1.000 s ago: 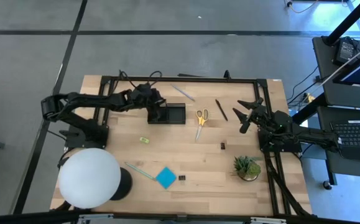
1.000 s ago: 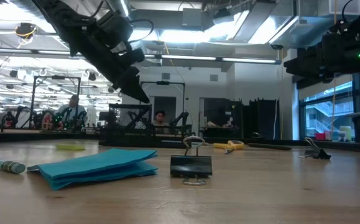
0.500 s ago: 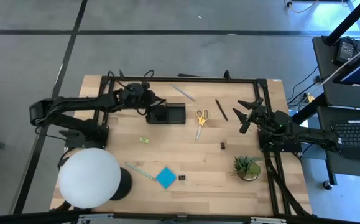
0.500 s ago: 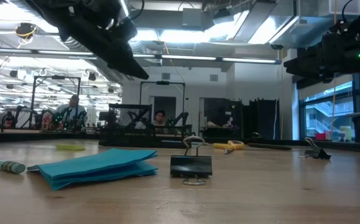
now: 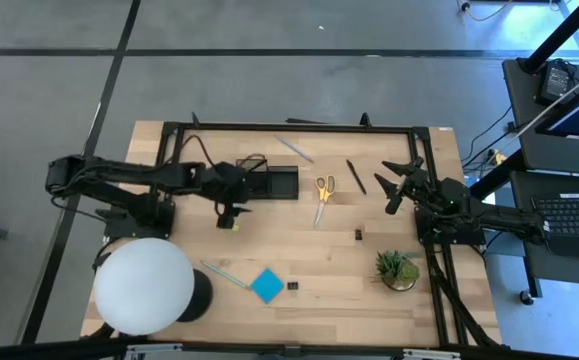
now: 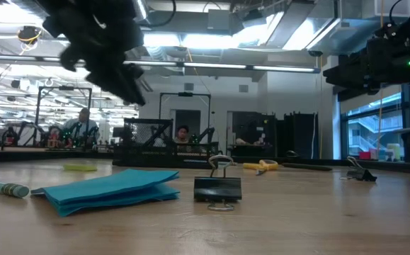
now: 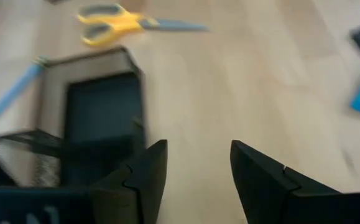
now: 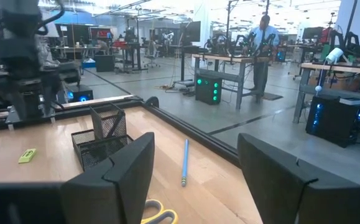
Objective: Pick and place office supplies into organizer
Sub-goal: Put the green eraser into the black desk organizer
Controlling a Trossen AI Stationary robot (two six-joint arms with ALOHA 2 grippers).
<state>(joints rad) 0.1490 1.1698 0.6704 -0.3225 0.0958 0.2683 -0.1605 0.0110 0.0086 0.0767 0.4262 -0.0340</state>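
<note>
The black mesh organizer (image 5: 269,182) stands on the table's far middle. My left gripper (image 5: 230,208) hovers open just off its near left corner, above the tiny yellow-green piece (image 5: 231,225); the left wrist view shows bare table between its fingers, with the organizer (image 7: 99,118) beside them. Yellow-handled scissors (image 5: 324,189), a grey pen (image 5: 294,148) and a dark pen (image 5: 356,176) lie to the organizer's right. The blue note pad (image 5: 266,285), a teal pen (image 5: 226,275) and a black clip (image 5: 292,286) lie near the front edge. My right gripper (image 5: 399,180) waits open, raised at the right.
A big white globe lamp (image 5: 144,285) fills the near left corner and a small potted plant (image 5: 399,270) stands near right. A second black clip (image 5: 357,235) lies between the scissors and the plant. A black metal frame (image 5: 289,128) runs along the far edge.
My left gripper has moved level from over the organizer and swung toward the table's near edge and a little left, ending above the yellow-green piece. Nothing on the table has moved.
</note>
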